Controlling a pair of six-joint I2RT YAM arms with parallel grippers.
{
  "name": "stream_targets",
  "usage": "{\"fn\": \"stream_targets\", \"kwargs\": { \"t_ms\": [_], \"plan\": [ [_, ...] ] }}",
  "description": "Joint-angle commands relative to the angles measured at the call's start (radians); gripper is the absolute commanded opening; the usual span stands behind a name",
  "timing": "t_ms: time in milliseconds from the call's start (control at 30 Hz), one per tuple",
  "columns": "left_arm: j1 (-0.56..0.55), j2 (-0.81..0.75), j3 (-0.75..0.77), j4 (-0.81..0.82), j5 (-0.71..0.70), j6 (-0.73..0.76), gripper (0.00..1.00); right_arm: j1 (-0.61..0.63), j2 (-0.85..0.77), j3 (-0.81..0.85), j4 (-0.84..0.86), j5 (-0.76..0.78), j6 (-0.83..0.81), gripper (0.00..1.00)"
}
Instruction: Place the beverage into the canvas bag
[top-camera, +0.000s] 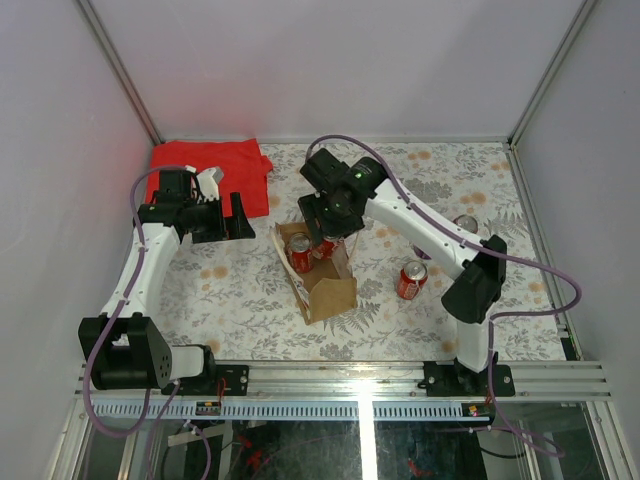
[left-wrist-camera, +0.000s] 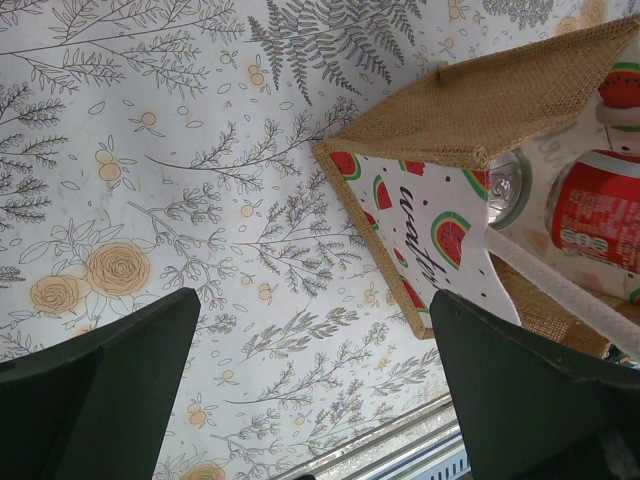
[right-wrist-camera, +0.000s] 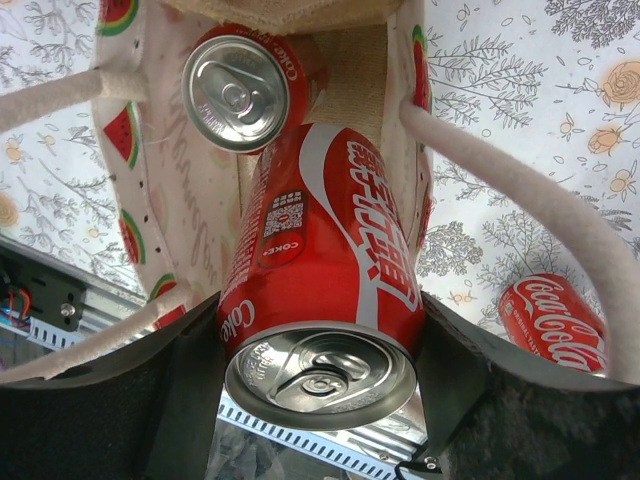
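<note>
The canvas bag (top-camera: 330, 285) stands open in the middle of the table, tan with watermelon-print side panels and cream handles (right-wrist-camera: 530, 210). My right gripper (top-camera: 328, 232) is shut on a red Coke can (right-wrist-camera: 320, 260) and holds it over the bag's mouth, its bottom end between the handles. A second red can (right-wrist-camera: 245, 90) stands inside the bag. My left gripper (top-camera: 235, 215) is open and empty, to the left of the bag. In the left wrist view the bag (left-wrist-camera: 480, 100) is at the upper right, with a can (left-wrist-camera: 600, 215) inside it.
A third red can (top-camera: 411, 279) stands on the table right of the bag and also shows in the right wrist view (right-wrist-camera: 555, 320). Another can (top-camera: 465, 224) sits behind the right arm. A folded red cloth (top-camera: 210, 170) lies at the back left.
</note>
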Motion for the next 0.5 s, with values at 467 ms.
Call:
{"fn": "stream_targets", "kwargs": {
  "t_ms": [467],
  "plan": [
    [0.007, 0.004, 0.011, -0.002, 0.021, 0.001, 1.00, 0.002, 0.067, 0.027, 0.040, 0.032, -0.037, 0.00]
  ]
}}
